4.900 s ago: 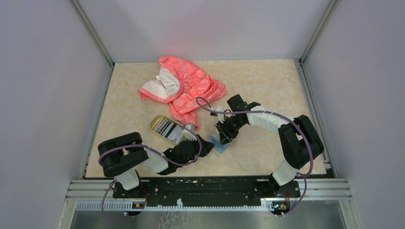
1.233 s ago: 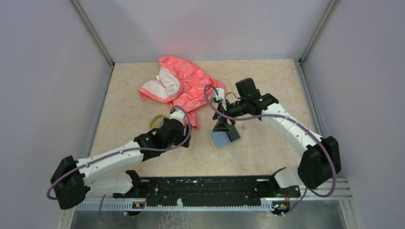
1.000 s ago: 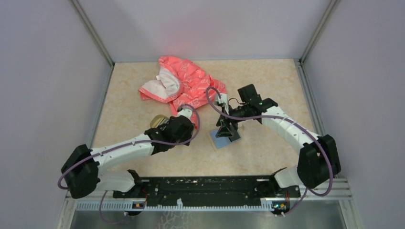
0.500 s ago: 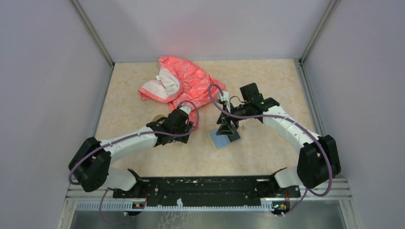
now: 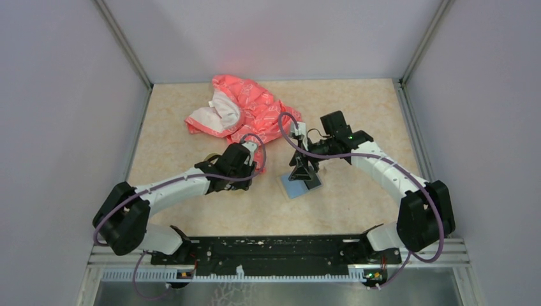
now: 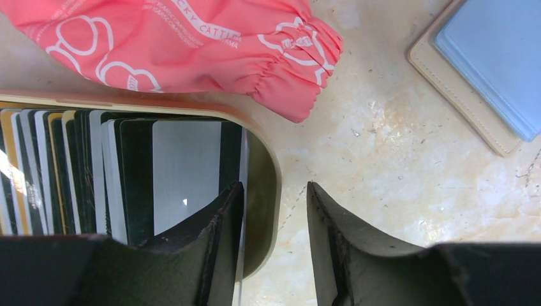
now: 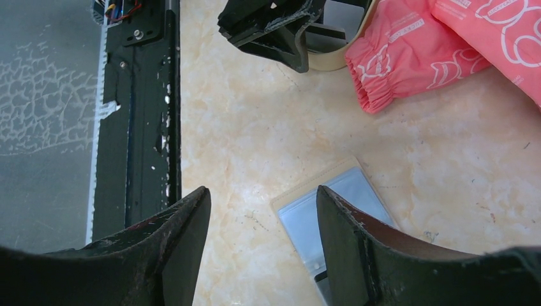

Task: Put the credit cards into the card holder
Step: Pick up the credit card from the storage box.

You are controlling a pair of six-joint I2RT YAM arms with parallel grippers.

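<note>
The right gripper (image 7: 261,197) is hovering spread and empty while the left gripper (image 6: 274,188), unclenched, is straddling the rim of the dish (image 6: 271,169) near the open card holder (image 7: 338,197) on the table (image 6: 395,191), risking clamping metal together with the credit cards (image 6: 185,172) fanned in that dish.

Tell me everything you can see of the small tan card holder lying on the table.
The small flat tan-beige card holder lies opened out on the marbled beige table, its glossy blue-grey lining facing up inside a leather-like tan border. It sits askew to the table's edges, close to the gathered cuff of the pink-red cloth but apart from it. The right pincer hangs over it with jaws open. One finger hides part of the holder, but it does not press down.
</note>
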